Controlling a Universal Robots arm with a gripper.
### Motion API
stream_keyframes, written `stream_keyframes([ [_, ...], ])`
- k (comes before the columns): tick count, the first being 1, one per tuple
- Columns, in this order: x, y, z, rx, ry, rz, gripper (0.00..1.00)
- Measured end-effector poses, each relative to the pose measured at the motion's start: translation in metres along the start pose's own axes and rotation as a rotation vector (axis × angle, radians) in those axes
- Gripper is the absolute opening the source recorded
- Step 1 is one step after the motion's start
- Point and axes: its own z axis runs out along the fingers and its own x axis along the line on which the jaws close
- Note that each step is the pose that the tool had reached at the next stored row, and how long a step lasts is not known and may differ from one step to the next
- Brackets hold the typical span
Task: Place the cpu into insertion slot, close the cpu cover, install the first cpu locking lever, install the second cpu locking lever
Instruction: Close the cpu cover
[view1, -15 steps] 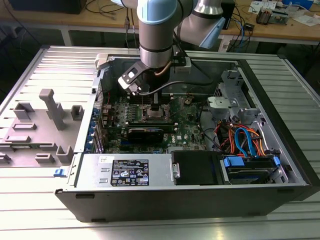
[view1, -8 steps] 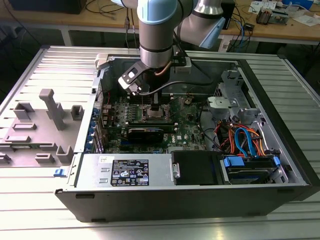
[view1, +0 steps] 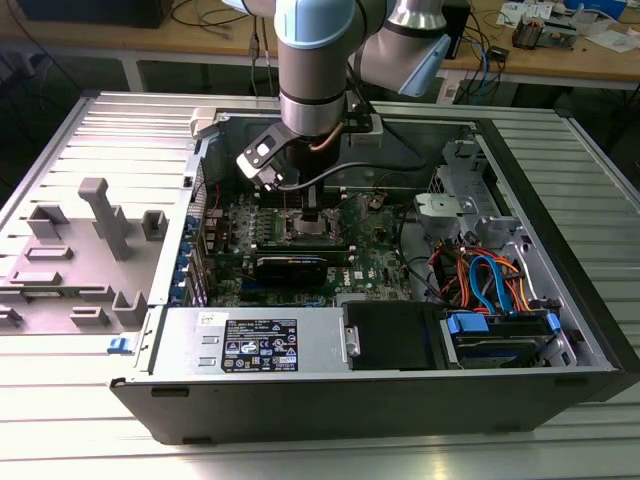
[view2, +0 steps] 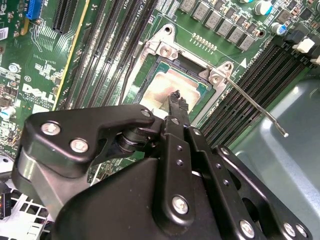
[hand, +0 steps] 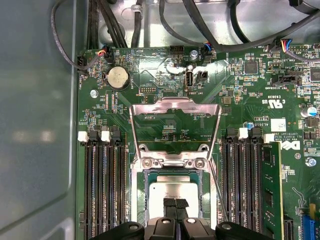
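Observation:
The cpu (hand: 175, 191) lies flat in the insertion slot (hand: 172, 162), silvery top up; the second wrist view shows the cpu (view2: 165, 82) too. The cpu cover (hand: 175, 103) stands tipped back off the slot on its hinge, a thin silver frame. A thin wire locking lever (view2: 255, 106) sticks out free beside the slot, seen as a lever (hand: 218, 192) in the first wrist view as well. My gripper (hand: 175, 203) hangs right over the cpu's near edge with its black fingertips (view2: 176, 100) pressed together, holding nothing. In the exterior view the gripper (view1: 311, 213) reaches down into the open computer case.
Long black memory slots (hand: 102, 185) flank the socket on both sides. A black graphics card (view1: 290, 268) lies across the green motherboard (view1: 380, 255). Cables and a drive bay (view1: 495, 320) fill the case toward the exterior view's right. A grey fixture (view1: 95, 245) sits on the table outside the case.

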Motion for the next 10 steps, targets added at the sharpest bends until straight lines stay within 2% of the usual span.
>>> stream_keyframes([
  [3, 0.0000, 0.0001, -0.0001, 0.0001, 0.0000, 0.000, 0.11],
  [5, 0.0007, 0.0007, -0.0188, 0.0000, -0.0001, -0.002, 0.11],
  [6, 0.0014, 0.0014, -0.0375, -0.0001, -0.0001, -0.002, 0.11],
  [10, 0.0018, 0.0018, -0.0475, -0.0001, -0.0001, -0.002, 0.11],
])
